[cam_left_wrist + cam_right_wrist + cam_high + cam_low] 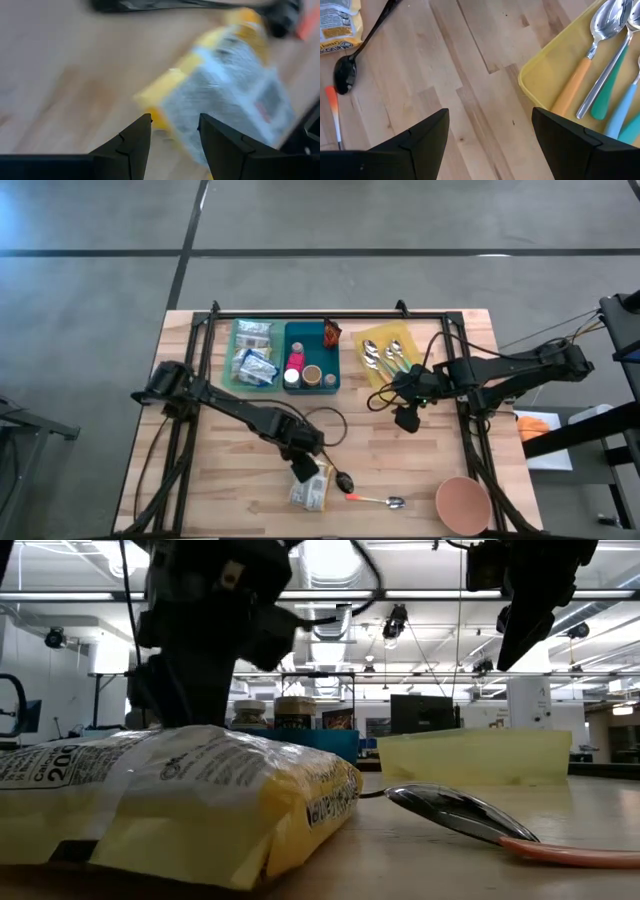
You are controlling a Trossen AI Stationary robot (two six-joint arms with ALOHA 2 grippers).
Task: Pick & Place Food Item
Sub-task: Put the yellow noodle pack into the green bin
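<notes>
Your left gripper [303,469], its 2 fingers apart and empty, hovers just above the yellow food packet [311,491], which looks light, soft and crinkly, so you should pinch it at its nearest edge.

A lab hall: ceiling strip lights [420,595], rigs, concrete floor [400,220]

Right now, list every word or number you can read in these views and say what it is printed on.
"200": on the yellow and white plastic food packet, low view, beside a word starting "Ca", rest unclear.
Dark lettering on the packet's yellow end: unreadable.
Print on the same packet in the right wrist view: too small.
Labels on jars in the teal bin: too small.
</notes>
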